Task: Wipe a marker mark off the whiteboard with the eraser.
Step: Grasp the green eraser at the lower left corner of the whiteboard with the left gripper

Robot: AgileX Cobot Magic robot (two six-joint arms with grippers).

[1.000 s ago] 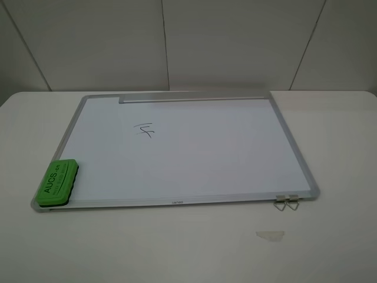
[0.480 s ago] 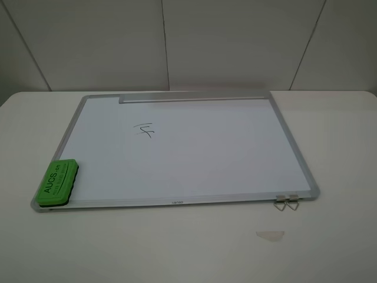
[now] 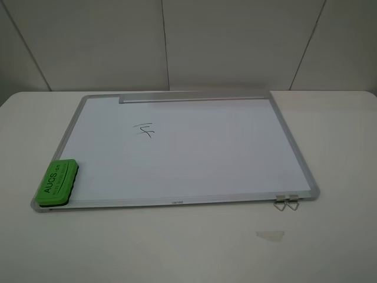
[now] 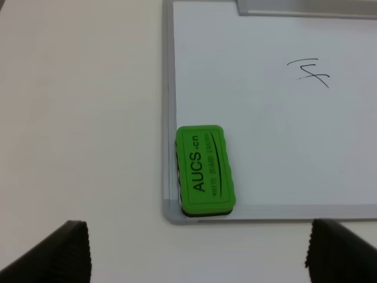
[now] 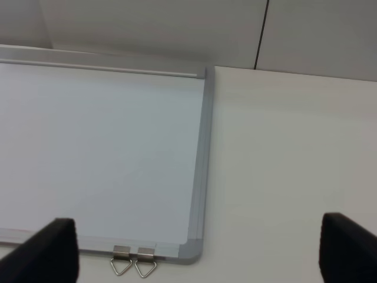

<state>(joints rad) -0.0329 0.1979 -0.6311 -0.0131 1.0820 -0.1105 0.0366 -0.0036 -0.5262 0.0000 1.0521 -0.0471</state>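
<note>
- The whiteboard (image 3: pixel 206 165) lies flat on the white tabletop (image 3: pixel 177 253); its grey tray strip (image 3: pixel 194 98) runs along the far edge (far as the high camera sees it).
- The eraser (image 3: pixel 56 183) lies on the whiteboard's near left corner, lettered green face up; its long side runs along the left frame and its near end reaches the near frame; nothing grips it.
- The marker mark (image 3: pixel 144 130), a few thin black crossing strokes, sits on the whiteboard's white surface in the far left part, closer to the tray strip than to the near edge; it is well apart from the eraser.
- Two metal clips (image 3: pixel 286 202) hang off the whiteboard's near edge beside its near right corner, their loops out on the tabletop.
- A small pale scrap (image 3: pixel 270 235) lies on the tabletop just off the whiteboard's near edge, near the clips.
- The left hand (image 4: pixel 206 259) is spread wide and holds nothing; it sits off the whiteboard's near left corner, the eraser ahead of it between its dark fingers (image 4: pixel 68 253).
- The right hand (image 5: pixel 197 253) is likewise spread wide and empty, off the whiteboard's near right corner with the clips between its fingers (image 5: pixel 347 250).
</note>
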